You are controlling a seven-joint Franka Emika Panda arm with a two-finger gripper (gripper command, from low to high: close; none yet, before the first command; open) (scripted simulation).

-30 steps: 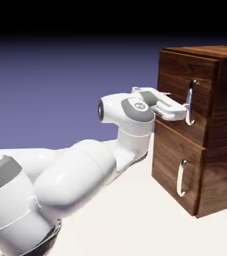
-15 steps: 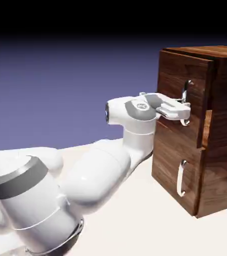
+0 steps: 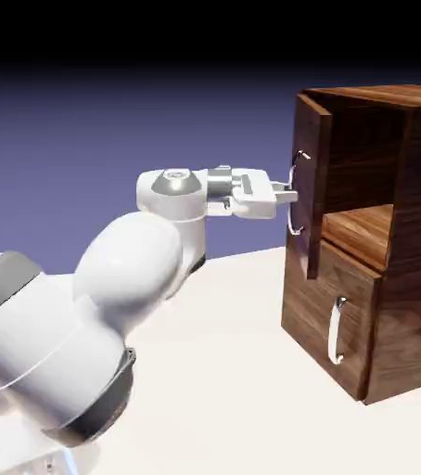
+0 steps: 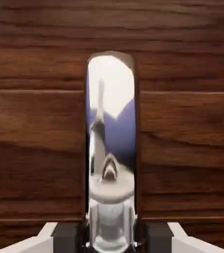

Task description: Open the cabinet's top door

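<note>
Top door (image 3: 309,181): dark walnut panel, swung well out from the cabinet (image 3: 409,241), upper compartment exposed with a lighter wood shelf (image 3: 363,232) inside. Handle (image 3: 294,192): curved silver bar, vertical on the door's front; in the hand view it fills the centre, mirror-bright. Gripper (image 3: 291,195): level, clamped on the handle. Lower panel (image 3: 330,320): closed, its short handle (image 3: 336,330) untouched. Cabinet stands on the pale table (image 3: 242,390).

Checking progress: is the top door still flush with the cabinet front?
No. The top door stands swung out, exposing the cabinet shelf.
</note>
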